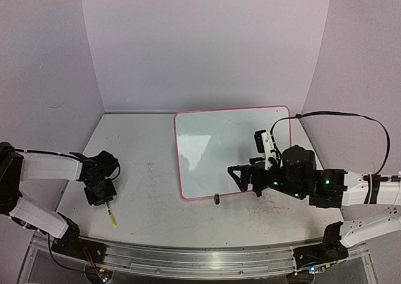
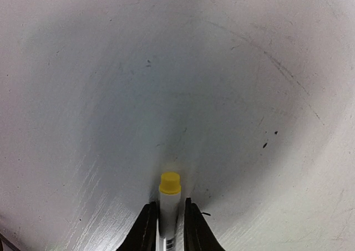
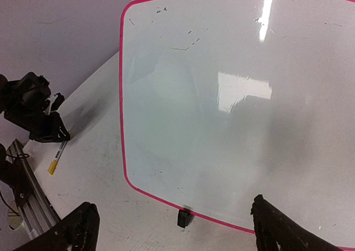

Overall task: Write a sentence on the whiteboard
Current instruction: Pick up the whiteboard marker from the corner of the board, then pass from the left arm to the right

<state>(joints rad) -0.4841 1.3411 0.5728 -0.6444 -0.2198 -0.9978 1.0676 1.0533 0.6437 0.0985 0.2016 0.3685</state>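
one yellow-capped marker [image 2: 169, 200], one whiteboard [image 1: 213, 147]

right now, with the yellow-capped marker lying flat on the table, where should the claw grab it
I'd take the slim white marker pen with the yellow cap by its barrel, near the end opposite the cap, coming straight down from above. It lies flat on the scuffed white tabletop, so only its two long sides are free; the left claw straddles them there.
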